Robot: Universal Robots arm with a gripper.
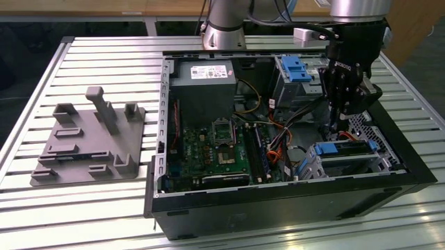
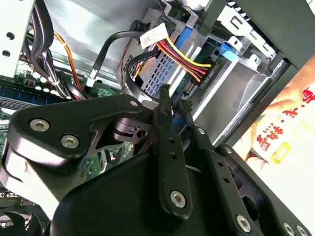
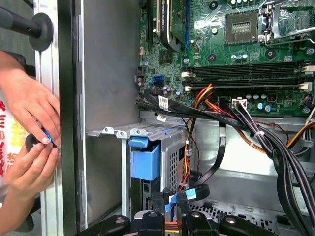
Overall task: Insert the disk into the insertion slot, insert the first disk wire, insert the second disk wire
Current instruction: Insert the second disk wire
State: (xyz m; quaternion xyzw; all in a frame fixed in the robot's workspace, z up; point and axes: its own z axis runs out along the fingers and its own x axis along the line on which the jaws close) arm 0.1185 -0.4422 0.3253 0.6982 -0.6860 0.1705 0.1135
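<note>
The disk (image 1: 345,150), in its blue carrier (image 3: 145,161), sits inside the insertion slot (image 1: 351,165), a grey perforated cage at the case's front corner on the exterior view's right. A black plug with red, yellow and orange wires (image 2: 203,73) sits against the disk's back end. A black flat wire (image 3: 212,164) loops down to my gripper (image 3: 171,199), which is shut on its blue-tipped end just behind the cage. In the exterior view the gripper (image 1: 336,125) hangs inside the case above the cage. In the second wrist view the gripper's (image 2: 175,98) fingers are close together.
A person's hands (image 3: 29,123) hold a small item just outside the case wall. The motherboard (image 1: 215,151), power supply (image 1: 201,83), a taller bay with a blue latch (image 1: 295,70) and a thick bundle of black cables (image 3: 275,147) crowd the case. A grey fixture plate (image 1: 83,140) lies on the exterior view's left.
</note>
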